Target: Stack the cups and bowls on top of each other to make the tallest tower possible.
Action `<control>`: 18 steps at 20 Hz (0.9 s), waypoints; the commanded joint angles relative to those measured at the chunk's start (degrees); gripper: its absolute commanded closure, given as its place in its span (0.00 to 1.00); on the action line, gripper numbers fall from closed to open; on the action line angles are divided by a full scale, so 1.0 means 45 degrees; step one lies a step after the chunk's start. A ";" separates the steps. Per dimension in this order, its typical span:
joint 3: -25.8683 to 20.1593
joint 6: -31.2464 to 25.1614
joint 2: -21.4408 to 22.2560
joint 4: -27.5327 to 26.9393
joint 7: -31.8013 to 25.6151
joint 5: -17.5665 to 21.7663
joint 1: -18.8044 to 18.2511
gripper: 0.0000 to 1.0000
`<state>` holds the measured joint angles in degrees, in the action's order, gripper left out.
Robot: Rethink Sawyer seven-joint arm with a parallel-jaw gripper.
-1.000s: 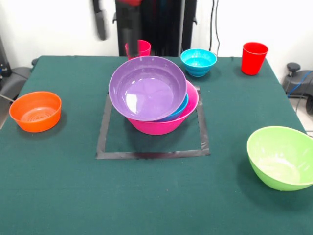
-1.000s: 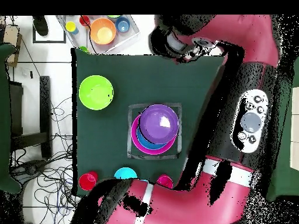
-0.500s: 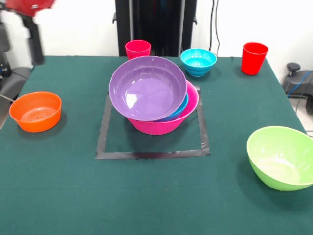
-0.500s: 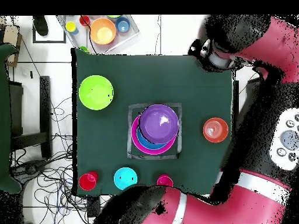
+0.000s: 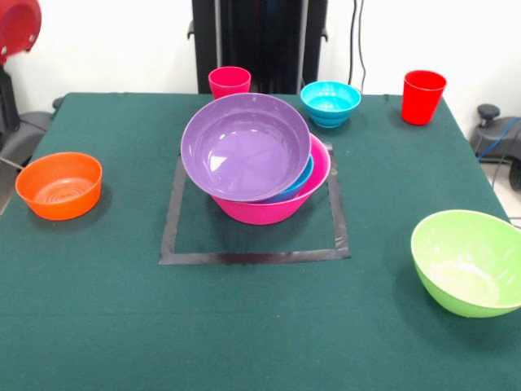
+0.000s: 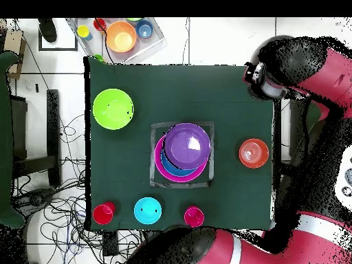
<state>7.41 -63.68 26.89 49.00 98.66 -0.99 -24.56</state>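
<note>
While my arm hangs off the table at the overhead's upper right, I cannot tell my claw's state. Mid-frame, the tower stands purple over blue over pink. Probably the orange bowl, far left, comes next.

front: oblique across table | overhead: straight down, farther | shared: purple bowl
</note>
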 commanded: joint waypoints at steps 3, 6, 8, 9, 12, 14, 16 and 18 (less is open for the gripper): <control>-0.1806 0.2838 -0.0048 0.3723 -0.2530 0.1148 -0.0344 0.00; -0.1866 0.3529 0.0017 0.4277 -0.2313 0.1237 -0.0437 0.00; -0.1783 0.3760 0.0154 0.4620 -0.1959 0.1265 -0.0363 0.00; -0.1709 0.3868 0.0246 0.4810 -0.1775 0.1282 -0.0306 0.00; -0.1497 0.3842 0.0603 0.5260 -0.1386 0.1313 -0.0121 0.00; -0.1417 0.3753 0.0827 0.5546 -0.1187 0.1301 -0.0063 0.00; -0.1461 0.3963 0.0996 0.5919 -0.1055 0.1281 -0.0085 0.00; -0.1531 0.4206 0.1042 0.6264 -0.0820 0.1188 -0.0103 0.00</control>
<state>5.84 -48.24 29.04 67.43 98.66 0.85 -25.93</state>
